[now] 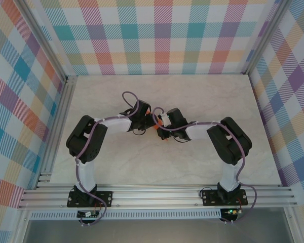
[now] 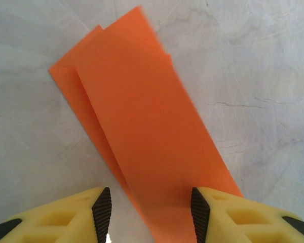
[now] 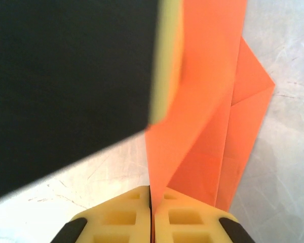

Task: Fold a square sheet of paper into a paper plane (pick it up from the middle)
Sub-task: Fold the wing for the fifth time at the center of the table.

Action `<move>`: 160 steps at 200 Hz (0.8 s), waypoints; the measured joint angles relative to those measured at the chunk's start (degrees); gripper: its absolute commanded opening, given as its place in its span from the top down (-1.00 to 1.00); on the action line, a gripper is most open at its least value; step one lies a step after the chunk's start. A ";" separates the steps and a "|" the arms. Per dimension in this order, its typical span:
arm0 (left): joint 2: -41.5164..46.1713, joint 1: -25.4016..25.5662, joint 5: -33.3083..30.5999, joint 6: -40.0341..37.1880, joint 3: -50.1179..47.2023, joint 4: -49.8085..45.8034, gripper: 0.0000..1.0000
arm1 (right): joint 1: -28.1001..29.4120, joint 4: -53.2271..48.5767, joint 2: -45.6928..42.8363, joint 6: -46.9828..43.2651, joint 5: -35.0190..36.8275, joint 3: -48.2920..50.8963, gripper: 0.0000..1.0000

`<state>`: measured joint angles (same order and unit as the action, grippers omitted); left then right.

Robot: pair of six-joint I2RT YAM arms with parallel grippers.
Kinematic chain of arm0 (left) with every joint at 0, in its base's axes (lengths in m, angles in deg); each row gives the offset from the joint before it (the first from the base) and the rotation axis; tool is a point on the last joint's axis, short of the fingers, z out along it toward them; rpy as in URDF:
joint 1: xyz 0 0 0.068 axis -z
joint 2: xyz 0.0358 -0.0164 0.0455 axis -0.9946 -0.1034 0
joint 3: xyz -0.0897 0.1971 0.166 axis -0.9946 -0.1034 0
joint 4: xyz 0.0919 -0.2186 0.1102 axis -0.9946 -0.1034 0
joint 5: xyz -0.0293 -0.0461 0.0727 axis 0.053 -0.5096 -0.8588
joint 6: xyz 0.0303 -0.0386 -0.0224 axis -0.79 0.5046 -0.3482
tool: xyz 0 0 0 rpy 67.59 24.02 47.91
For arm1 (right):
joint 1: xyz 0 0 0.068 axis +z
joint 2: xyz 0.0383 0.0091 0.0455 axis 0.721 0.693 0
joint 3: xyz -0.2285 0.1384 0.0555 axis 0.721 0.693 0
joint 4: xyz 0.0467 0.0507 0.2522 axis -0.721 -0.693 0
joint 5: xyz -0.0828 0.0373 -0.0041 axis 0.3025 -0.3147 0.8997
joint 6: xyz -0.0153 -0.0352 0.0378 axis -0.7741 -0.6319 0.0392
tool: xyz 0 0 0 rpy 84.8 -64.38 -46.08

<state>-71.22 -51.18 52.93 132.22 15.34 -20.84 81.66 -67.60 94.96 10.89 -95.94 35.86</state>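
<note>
The orange sheet of paper (image 2: 142, 111) is folded into a long narrow shape with layered flaps, over the marble table. In the top view a small part of the paper (image 1: 155, 120) shows between the two wrists at the table's middle. My left gripper (image 2: 151, 210) is open; the strip runs between its fingers, with its right side beneath the right finger (image 2: 199, 210). My right gripper (image 3: 151, 202) is shut on the paper's raised fold (image 3: 207, 101), the sheet pinched edge-on between the yellow fingers. The left gripper's dark body and a yellow finger (image 3: 167, 61) loom across the right wrist view.
Both arms reach inward and meet nose to nose at the table's centre (image 1: 157, 121). Checkered walls and aluminium rails (image 1: 61, 126) enclose the marble table (image 1: 202, 96). Purple cables (image 1: 126, 96) loop above the wrists.
</note>
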 measured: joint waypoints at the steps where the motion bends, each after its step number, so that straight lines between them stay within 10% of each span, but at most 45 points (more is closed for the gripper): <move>1: 0.22 -0.02 -0.11 0.02 -0.09 -0.07 -0.03 | 0.00 -0.11 0.00 0.13 -0.09 -0.02 0.90; 160: 18.86 -0.44 -3.26 -0.04 -20.98 7.13 -0.08 | 0.00 -13.51 1.01 12.63 -16.13 -8.55 0.93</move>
<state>-52.36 -51.62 49.67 132.18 -5.64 -13.71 81.66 -81.11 95.96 23.53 -112.07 27.31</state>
